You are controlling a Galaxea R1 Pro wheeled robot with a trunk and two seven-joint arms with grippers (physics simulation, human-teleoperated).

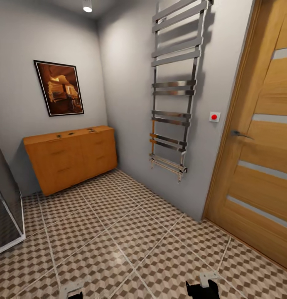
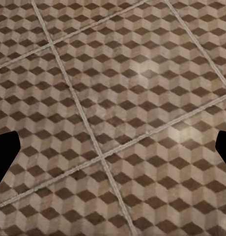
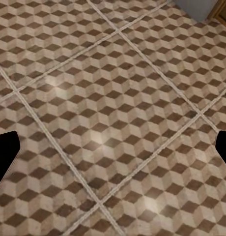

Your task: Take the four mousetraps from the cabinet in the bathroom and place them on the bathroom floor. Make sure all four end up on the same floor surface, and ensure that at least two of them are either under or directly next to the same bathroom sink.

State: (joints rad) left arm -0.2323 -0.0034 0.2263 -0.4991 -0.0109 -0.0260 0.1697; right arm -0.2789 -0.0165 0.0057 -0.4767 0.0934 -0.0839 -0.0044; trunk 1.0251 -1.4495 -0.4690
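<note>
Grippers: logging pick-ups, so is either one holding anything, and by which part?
Nothing is held: both the left gripper and right gripper are open over bare bathroom floor.

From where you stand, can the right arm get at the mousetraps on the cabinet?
Probably not: the mousetraps lie atop the cabinet across a wide stretch of bathroom floor, with the right claw low beside you.

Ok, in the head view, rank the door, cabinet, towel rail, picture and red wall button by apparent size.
1. door, though nearest the camera and cropped
2. towel rail and cabinet, too close to separate
3. picture
4. red wall button
</note>
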